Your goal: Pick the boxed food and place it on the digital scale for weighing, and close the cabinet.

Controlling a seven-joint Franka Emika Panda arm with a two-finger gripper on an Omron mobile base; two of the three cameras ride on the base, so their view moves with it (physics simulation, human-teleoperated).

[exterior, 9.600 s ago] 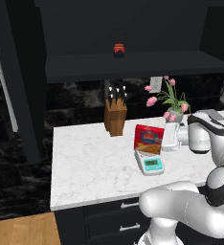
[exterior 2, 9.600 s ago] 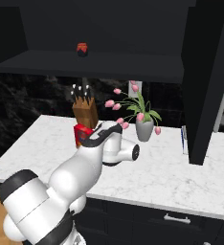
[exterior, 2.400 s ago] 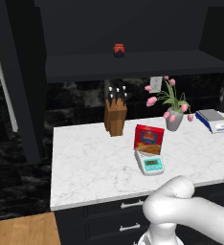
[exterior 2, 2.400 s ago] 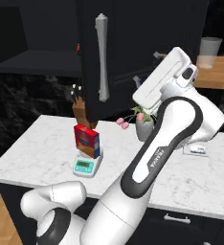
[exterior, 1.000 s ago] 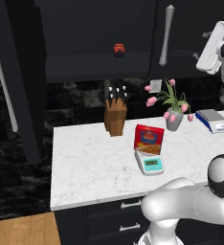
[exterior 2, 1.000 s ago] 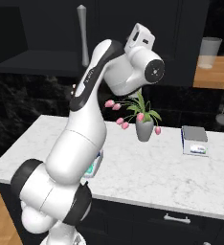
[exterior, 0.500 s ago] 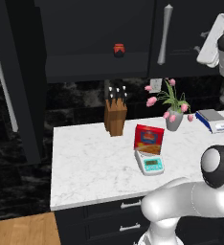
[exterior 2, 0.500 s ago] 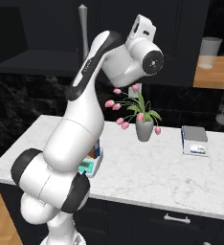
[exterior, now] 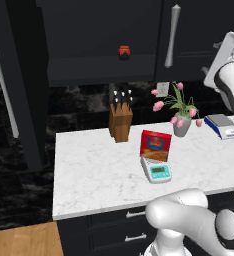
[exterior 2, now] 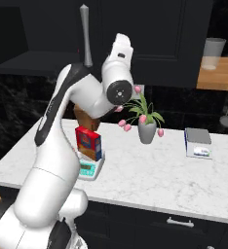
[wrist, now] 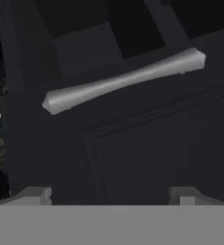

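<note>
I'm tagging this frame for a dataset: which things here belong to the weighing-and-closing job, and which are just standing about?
Part of the job:
- boxed food, standing on the digital scale
- cabinet, its bar handle facing the open gripper

Just standing about:
- knife block
- tulip vase
- blue-edged scale
- red jar on the shelf

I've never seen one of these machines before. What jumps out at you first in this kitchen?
The big white robot arm curls up from the floor, its claw spread open facing a black cabinet door with a long silver handle. Below, on the white marble counter, a red food box stands upright on a small digital scale, with pink tulips in a grey vase just beside it.
</note>
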